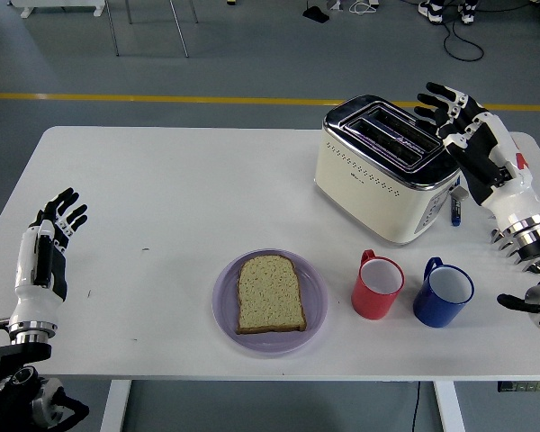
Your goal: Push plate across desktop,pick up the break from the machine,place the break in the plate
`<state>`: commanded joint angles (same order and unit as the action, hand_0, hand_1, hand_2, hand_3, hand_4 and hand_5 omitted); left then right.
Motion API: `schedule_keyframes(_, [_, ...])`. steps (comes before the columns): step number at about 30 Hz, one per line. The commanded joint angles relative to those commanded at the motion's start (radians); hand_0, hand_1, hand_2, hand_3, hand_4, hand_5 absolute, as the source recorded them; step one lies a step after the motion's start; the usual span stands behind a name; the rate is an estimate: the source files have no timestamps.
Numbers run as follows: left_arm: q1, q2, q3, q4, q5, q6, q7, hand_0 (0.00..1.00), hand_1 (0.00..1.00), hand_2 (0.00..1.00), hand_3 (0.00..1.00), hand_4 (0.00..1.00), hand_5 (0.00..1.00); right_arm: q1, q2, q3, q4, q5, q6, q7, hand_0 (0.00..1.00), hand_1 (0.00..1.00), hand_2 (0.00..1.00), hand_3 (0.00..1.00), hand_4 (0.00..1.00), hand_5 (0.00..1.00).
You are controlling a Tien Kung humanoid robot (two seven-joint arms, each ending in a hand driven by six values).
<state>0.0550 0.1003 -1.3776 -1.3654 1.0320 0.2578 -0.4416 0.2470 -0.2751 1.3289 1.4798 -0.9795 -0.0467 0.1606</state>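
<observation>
A slice of bread lies flat on the purple plate near the table's front middle. The cream and chrome toaster stands at the back right, its slots showing no bread. My right hand is raised just right of the toaster, fingers spread and holding nothing. My left hand is held above the table near its left edge, fingers relaxed and empty.
A red mug and a blue mug stand right of the plate. A metal toast rack and a blue-capped marker lie at the far right, behind my right wrist.
</observation>
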Motion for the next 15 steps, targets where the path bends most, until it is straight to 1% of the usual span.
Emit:
schedule_keyframes(1, [0.002, 0.000, -0.006, -0.008, 0.003, -0.001, 0.002, 0.800, 0.811, 0.874, 0.808, 0.513, 0.997, -0.026, 0.003, 0.026, -0.010, 0.000, 0.002, -0.001, 0.873, 0.787, 0.798, 0.785, 0.496, 0.478])
schedule_keyframes(3, [0.002, 0.000, -0.010, -0.015, 0.004, -0.002, 0.005, 0.800, 0.811, 0.874, 0.808, 0.513, 0.997, -0.054, 0.006, 0.049, -0.015, -0.003, 0.003, -0.002, 0.873, 0.787, 0.798, 0.785, 0.496, 0.478])
schedule_keyframes(5, [0.000, 0.001, -0.014, -0.027, 0.003, -0.005, 0.012, 0.800, 0.811, 0.874, 0.808, 0.513, 0.997, -0.101, 0.010, 0.080, -0.019, -0.013, 0.011, -0.005, 0.873, 0.787, 0.798, 0.785, 0.496, 0.478])
schedule_keyframes(6, [-0.001, 0.001, -0.015, -0.029, 0.002, -0.005, 0.013, 0.800, 0.811, 0.873, 0.807, 0.514, 0.995, -0.111, 0.010, 0.084, -0.020, -0.015, 0.012, -0.006, 0.879, 0.787, 0.802, 0.785, 0.498, 0.500])
schedule_keyframes(9, [-0.005, 0.003, -0.018, -0.042, -0.004, -0.020, 0.038, 0.800, 0.811, 0.873, 0.807, 0.514, 0.995, -0.156, 0.026, 0.108, -0.022, -0.030, 0.024, -0.009, 0.879, 0.787, 0.802, 0.785, 0.498, 0.500])
schedule_keyframes(12, [-0.002, 0.003, -0.025, -0.058, -0.009, -0.041, 0.071, 0.800, 0.811, 0.873, 0.807, 0.514, 0.995, -0.178, 0.049, 0.133, -0.036, -0.036, 0.035, -0.016, 0.879, 0.787, 0.802, 0.785, 0.498, 0.500])
schedule_keyframes(15, [0.002, 0.006, -0.026, -0.069, -0.005, -0.051, 0.085, 0.803, 0.817, 0.873, 0.809, 0.517, 0.996, -0.183, 0.054, 0.143, -0.042, -0.035, 0.033, -0.017, 0.885, 0.792, 0.808, 0.788, 0.492, 0.499])
